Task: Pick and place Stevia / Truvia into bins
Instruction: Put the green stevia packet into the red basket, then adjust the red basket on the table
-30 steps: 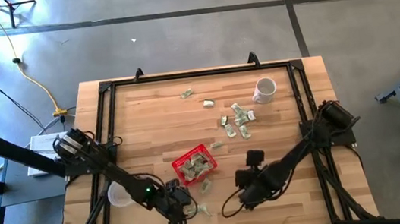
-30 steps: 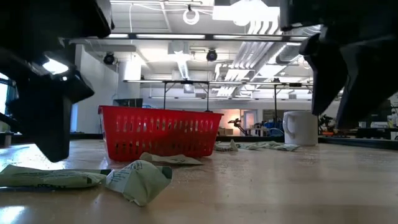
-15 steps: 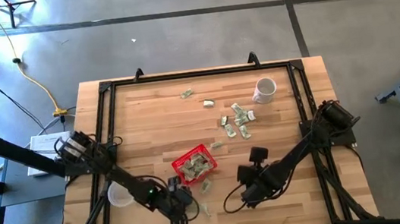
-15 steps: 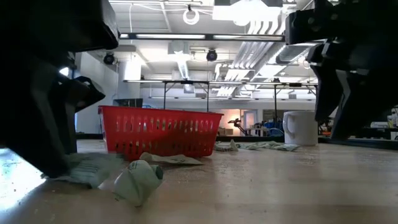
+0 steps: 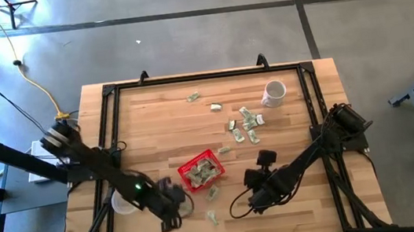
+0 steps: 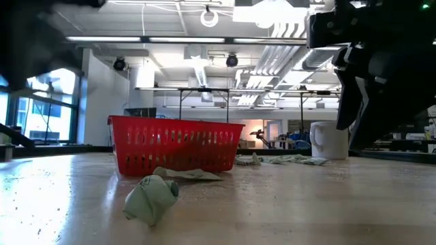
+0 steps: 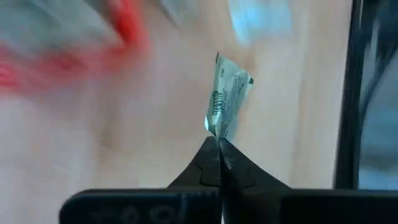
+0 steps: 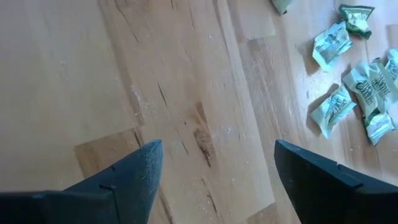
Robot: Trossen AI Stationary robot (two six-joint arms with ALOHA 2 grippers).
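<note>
A pale green and white Stevia sachet (image 7: 229, 99) is in my shut left gripper (image 7: 217, 142), which hangs near the table's near edge, left of the red basket (image 5: 200, 172). Several sachets lie in the basket. One crumpled sachet (image 6: 151, 199) lies on the wood in front of the basket, another (image 5: 212, 193) beside it, and a cluster (image 5: 244, 127) lies farther back. My right gripper (image 8: 214, 180) hangs open over bare wood right of the basket, touching nothing. My left gripper pinches one short end of the sachet (image 7: 217, 132) between its two fingertips. The rest of the sachet sticks out beyond the fingertips, slightly bent. It is lifted clear of the table.
A white mug (image 5: 274, 92) stands at the far right of the table. A clear cup (image 5: 122, 201) sits at the left edge under my left arm. Two stray sachets (image 5: 193, 97) lie near the far edge. A black frame (image 5: 206, 76) borders the tabletop.
My left gripper has shut on a flat sachet that lay near the table's near edge, then risen with it and moved toward the table's left. That sachet is now clear of the wood. The crumpled sachet beside it stayed on the table.
</note>
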